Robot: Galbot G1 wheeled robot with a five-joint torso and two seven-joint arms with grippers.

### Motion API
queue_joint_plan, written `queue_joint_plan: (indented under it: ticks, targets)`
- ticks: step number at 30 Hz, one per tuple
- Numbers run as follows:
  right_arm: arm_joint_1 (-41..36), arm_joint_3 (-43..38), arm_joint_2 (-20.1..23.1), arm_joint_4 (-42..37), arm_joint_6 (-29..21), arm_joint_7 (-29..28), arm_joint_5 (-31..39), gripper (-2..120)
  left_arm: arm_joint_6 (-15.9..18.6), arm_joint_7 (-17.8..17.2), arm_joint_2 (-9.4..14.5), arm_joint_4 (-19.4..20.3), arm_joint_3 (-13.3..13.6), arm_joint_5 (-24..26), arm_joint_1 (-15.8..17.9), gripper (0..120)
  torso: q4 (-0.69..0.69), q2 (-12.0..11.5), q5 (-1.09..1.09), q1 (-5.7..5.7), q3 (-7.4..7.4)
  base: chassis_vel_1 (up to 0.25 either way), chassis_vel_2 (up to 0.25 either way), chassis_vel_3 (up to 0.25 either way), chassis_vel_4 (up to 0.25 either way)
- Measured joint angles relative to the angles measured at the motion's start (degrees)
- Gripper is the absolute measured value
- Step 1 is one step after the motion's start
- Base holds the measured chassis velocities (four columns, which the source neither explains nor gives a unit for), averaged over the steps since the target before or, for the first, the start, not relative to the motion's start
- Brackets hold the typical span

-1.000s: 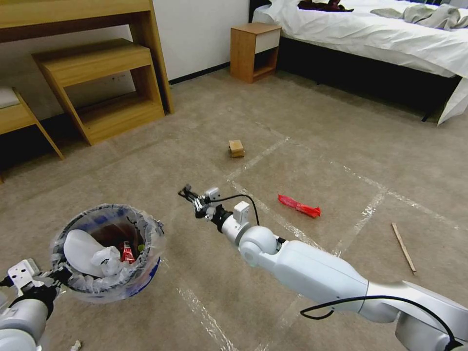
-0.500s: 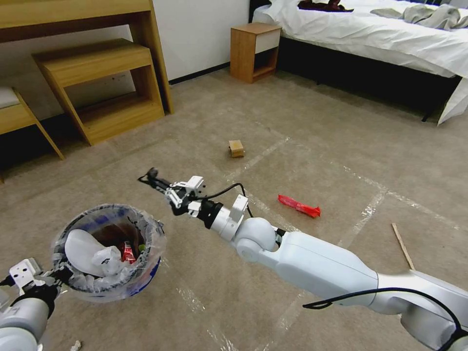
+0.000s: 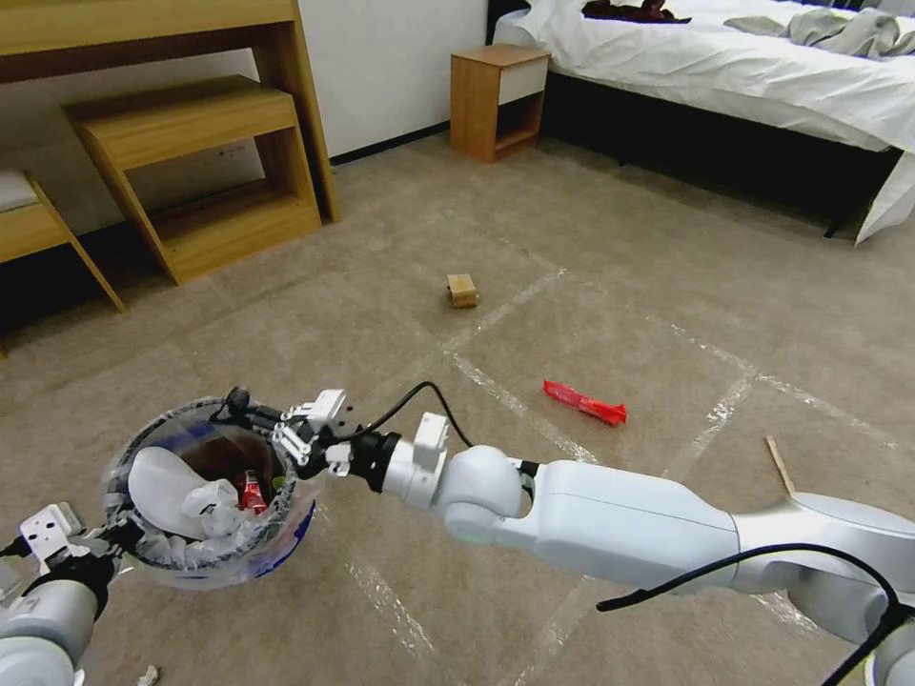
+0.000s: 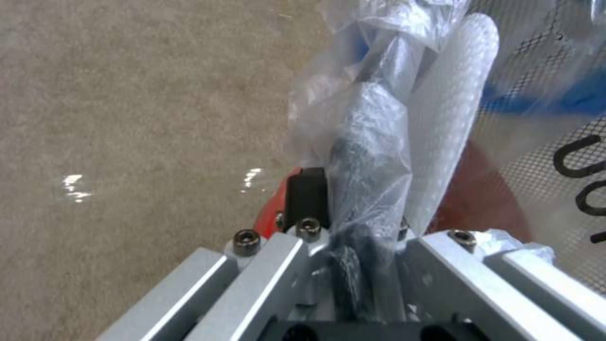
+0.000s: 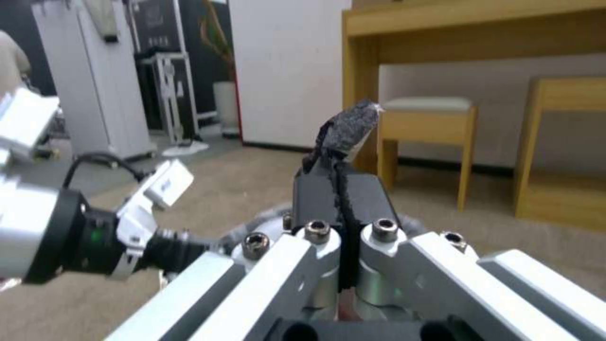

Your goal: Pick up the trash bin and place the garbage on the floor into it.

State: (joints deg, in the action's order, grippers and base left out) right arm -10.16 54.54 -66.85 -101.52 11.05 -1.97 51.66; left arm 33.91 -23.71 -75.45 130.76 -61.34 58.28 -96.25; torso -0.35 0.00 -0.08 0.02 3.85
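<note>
Swinging leftward since a second ago, the right gripper [image 3: 250, 416] now hangs over the far rim of the small round blue-and-red trash bin lined with crinkled clear plastic [image 3: 205, 572], jaws pinched on a black scrap [image 3: 235, 396] whose long axis runs up and away from the fingertips. At the near left, the left gripper [image 3: 107, 539] clamps the bin's bagged rim, holding it above the beige short-pile carpet crossed by shiny tape strips [image 3: 591, 286]. Its wrist camera shows the fingers closed on the plastic-wrapped rim [image 4: 366, 156]; the right wrist camera shows the scrap [image 5: 346, 128] standing upright between closed fingers. Farther out lie a red wrapper [image 3: 583, 401], long axis slanting left-right, a thin stick [image 3: 780, 465] and a small tan box [image 3: 462, 290]. Beyond stand a wooden desk [image 3: 191, 124], a nightstand [image 3: 498, 98] and a white-sheeted bed [image 3: 762, 76].
</note>
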Motion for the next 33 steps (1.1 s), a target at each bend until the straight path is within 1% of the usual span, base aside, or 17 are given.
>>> queue_joint_plan:
  ticks: [2,6,25,28,29,31,32,33]
  targets:
    - [0.83,1.3,-0.62,0.05,-1.69,-1.21,0.21,0,0.0,-0.01,-0.01,0.34,-0.09,0.09,-0.07,0,0.0,0.0,0.0,0.0,0.0,0.0,0.0,0.0,0.0]
    - [1.65,2.86,-0.98,0.75,-3.03,-1.96,-0.32,0,0.0,-0.01,0.01,0.8,-0.2,0.22,-0.08,0,0.0,0.0,0.0,0.0,0.0,0.0,0.0,0.0,0.0]
    - [2.81,6.06,-4.44,6.24,-3.26,-1.88,-3.66,0,-0.24,0.05,-0.43,1.25,-0.3,0.21,-0.64,0,0.0,0.0,0.0,0.0,0.0,0.0,0.0,0.0,0.0]
    - [2.91,6.71,-5.28,6.85,-3.23,-1.81,-3.95,12,-0.37,0.12,-0.45,1.26,-0.49,0.19,-0.82,0,0.0,0.0,0.0,0.0,0.0,0.0,0.0,0.0,0.0]
    - [2.91,6.71,-5.28,6.85,-3.23,-1.81,-3.95,12,-0.37,0.12,-0.45,1.26,-0.49,0.19,-0.82,0,0.0,0.0,0.0,0.0,0.0,0.0,0.0,0.0,0.0]
    - [3.11,7.21,-5.62,7.46,-3.18,-1.74,-4.54,23,-0.42,0.15,-0.42,1.26,-0.63,0.19,-0.93,0,0.0,0.0,-0.01,0.0,0.0,0.0,0.0,0.0,0.0]
    - [3.11,7.21,-5.62,7.46,-3.18,-1.74,-4.54,23,-0.42,0.15,-0.42,1.26,-0.63,0.19,-0.93,0,0.0,0.0,-0.01,0.0,0.0,0.0,0.0,0.0,0.0]
    - [3.16,7.31,-5.66,7.5,-3.18,-1.72,-4.58,28,-0.43,0.15,-0.4,1.26,-0.69,0.2,-0.98,0,0.0,0.0,-0.01,0.0,0.0,0.0,0.0,0.0,0.0]
